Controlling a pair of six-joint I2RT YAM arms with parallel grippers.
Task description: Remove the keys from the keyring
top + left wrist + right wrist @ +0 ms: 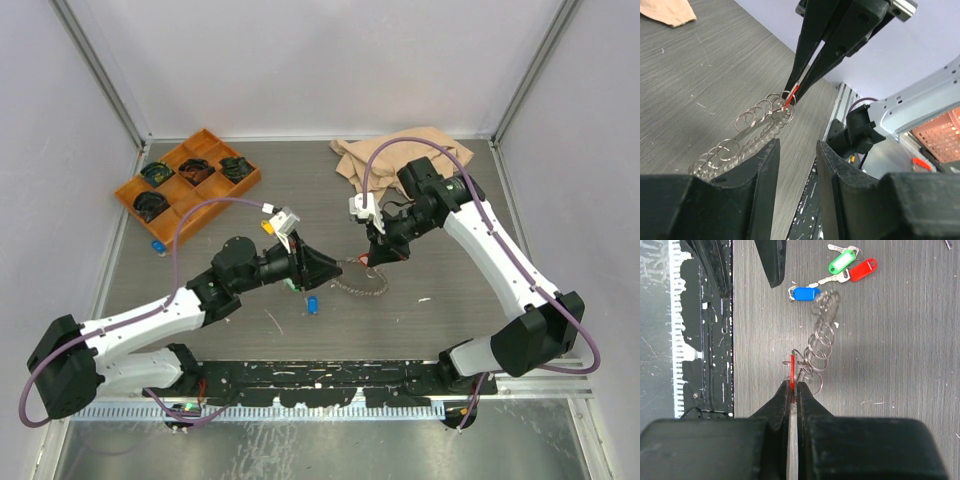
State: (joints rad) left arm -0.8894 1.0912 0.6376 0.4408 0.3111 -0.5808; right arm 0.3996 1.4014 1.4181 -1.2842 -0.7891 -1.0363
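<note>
The silvery keyring (362, 286), a loop hung with small rings, hangs from my right gripper; it also shows in the left wrist view (747, 135) and the right wrist view (821, 337). My right gripper (378, 258) (792, 385) is shut on a red key tag (792, 371) (791, 95), held edge-on at the keyring's end. My left gripper (330, 270) (797, 146) is open and empty, just left of the keyring. A blue key (805, 293) (313, 305), a green key (841, 262) and another red key (863, 269) lie at the keyring's far end; whether they hang on it I cannot tell.
An orange tray (128, 190) with dark coiled bundles stands at the back left. A beige cloth (355, 160) lies at the back. A yellow key (268, 226) and a second blue key (158, 244) lie loose on the table. The black base rail (320, 380) runs along the near edge.
</note>
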